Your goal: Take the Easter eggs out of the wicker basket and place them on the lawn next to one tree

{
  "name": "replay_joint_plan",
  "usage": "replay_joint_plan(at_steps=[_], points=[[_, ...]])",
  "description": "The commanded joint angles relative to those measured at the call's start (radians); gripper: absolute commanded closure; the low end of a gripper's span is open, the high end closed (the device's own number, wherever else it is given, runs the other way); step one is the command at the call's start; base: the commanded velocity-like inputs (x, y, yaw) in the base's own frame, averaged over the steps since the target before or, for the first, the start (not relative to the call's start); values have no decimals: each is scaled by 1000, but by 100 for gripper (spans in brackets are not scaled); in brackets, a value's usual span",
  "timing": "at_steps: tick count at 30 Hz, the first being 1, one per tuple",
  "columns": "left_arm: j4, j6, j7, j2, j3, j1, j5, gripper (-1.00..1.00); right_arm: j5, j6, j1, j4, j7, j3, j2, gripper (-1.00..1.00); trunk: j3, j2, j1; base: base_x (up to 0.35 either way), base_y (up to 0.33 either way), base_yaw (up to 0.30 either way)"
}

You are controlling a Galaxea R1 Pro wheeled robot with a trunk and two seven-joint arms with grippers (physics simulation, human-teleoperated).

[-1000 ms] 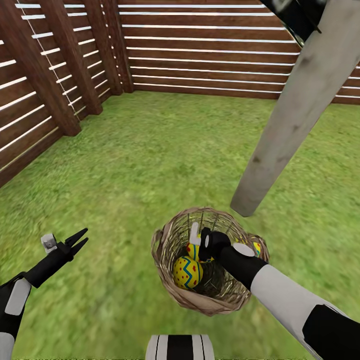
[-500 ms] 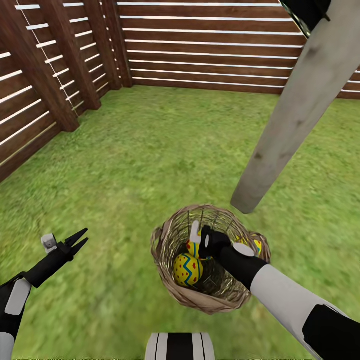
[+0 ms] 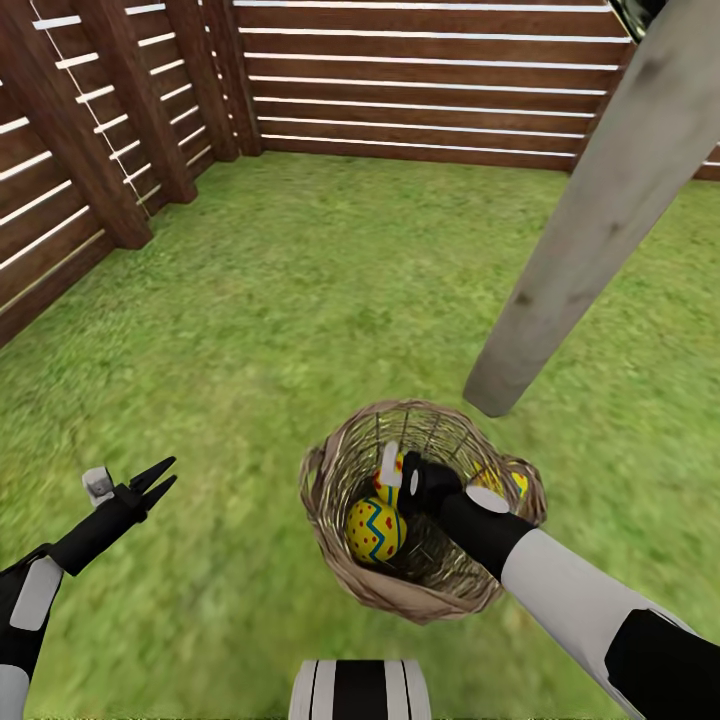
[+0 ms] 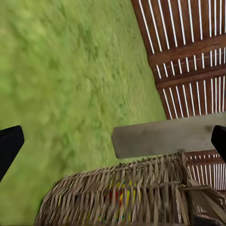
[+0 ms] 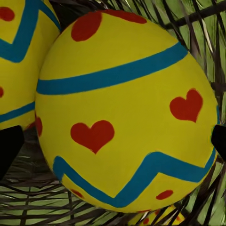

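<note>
Right claw point(image 3: 408, 487) reaches into the wicker basket point(image 3: 345, 575), jaws wide around an Easter egg point(image 5: 125, 110), not yet closed. A second egg point(image 3: 375, 530) lies just beside; closing off-centre may squeeze the smooth egg out. Left claw point(image 3: 160, 478) hangs parted, well apart.

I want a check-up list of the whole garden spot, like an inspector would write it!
Surface: mottled green grass lawn, flat.
Job's things: tan round wicker basket upright beside the pale grey tree trunk; yellow eggs with red marks and blue zigzag inside it, at least three.
Clutter: nothing seen.
Grippers: right tool reaching into the basket, an egg between its fingertips, grip cannot be told; left tool open over grass, empty.
Cables: nothing seen.
Surroundings: brown slatted wooden fence on two sides.
</note>
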State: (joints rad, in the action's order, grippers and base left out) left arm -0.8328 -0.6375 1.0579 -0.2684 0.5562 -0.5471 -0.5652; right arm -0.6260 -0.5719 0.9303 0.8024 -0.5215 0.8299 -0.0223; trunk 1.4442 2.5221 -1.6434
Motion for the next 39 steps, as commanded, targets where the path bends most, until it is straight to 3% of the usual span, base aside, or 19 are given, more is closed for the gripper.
replay_joint_plan(at_steps=[1,3,5,7,17,26,33,39], points=[[0,-8,2,0,0,0,-4,-100,-11,-3,1,1,-8,3,-1,-100,5,1,0,0,0,0],[0,-7,2,0,0,0,-4,-100,-11,-3,1,0,-8,-3,-1,-100,5,1,0,0,0,0],[0,-7,2,1,1,0,-4,-100,-14,-2,1,1,-8,-47,0,-100,5,1,0,0,0,0],[1,-7,2,1,1,0,-5,-100,-16,-3,1,0,-9,-58,0,-100,5,1,0,0,0,0],[2,-7,3,9,1,0,-6,-100,-17,-3,1,1,-8,-58,5,-100,5,1,0,0,-24,0],[1,-7,2,17,2,0,-5,-100,-18,-3,1,2,-8,-59,4,-100,28,2,-3,0,0,0],[1,-7,2,24,2,21,-8,-100,-112,5,-2,2,-6,-52,10,-100,43,3,-4,0,0,0],[1,-7,2,27,2,21,-7,-100,-137,-12,-2,27,-6,-52,12,-100,59,4,-6,0,0,0]])
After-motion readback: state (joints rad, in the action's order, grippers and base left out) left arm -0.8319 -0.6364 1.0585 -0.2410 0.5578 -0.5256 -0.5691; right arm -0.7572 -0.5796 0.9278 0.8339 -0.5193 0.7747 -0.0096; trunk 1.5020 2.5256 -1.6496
